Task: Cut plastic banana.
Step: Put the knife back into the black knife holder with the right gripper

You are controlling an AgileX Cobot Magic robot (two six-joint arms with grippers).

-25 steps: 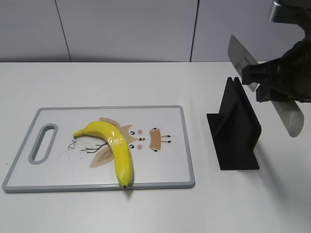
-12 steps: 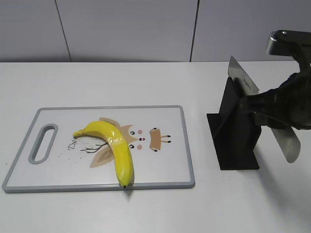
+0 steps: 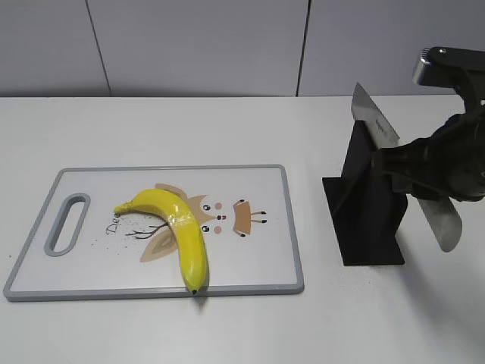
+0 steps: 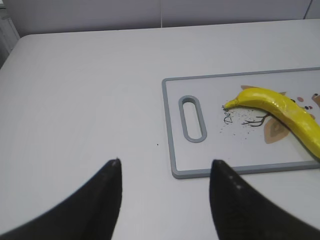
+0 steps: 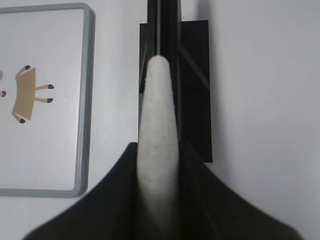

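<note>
The plastic banana point(image 3: 182, 227) lies curved on the white cutting board point(image 3: 98, 265), stem to the left and dark tip at the front edge; it also shows in the left wrist view point(image 4: 280, 107). My right gripper point(image 3: 413, 171) is shut on the pale handle of a knife point(image 3: 375, 114), whose blade slants up and left over the black knife stand point(image 3: 371, 220). In the right wrist view the knife handle point(image 5: 159, 115) sits between the jaws point(image 5: 157, 145), above the stand's slot point(image 5: 195, 75). My left gripper point(image 4: 165, 162) is open and empty over the table, beside the board's handle end point(image 4: 172, 125).
The board has a grey rim, a handle slot point(image 3: 67, 224) at its left end and a cartoon print. The black stand sits on the white table right of the board. A grey wall closes off the back.
My right gripper has come down and slightly left with the knife, bringing the blade lower against the top of the black stand. The banana and board have not moved.
</note>
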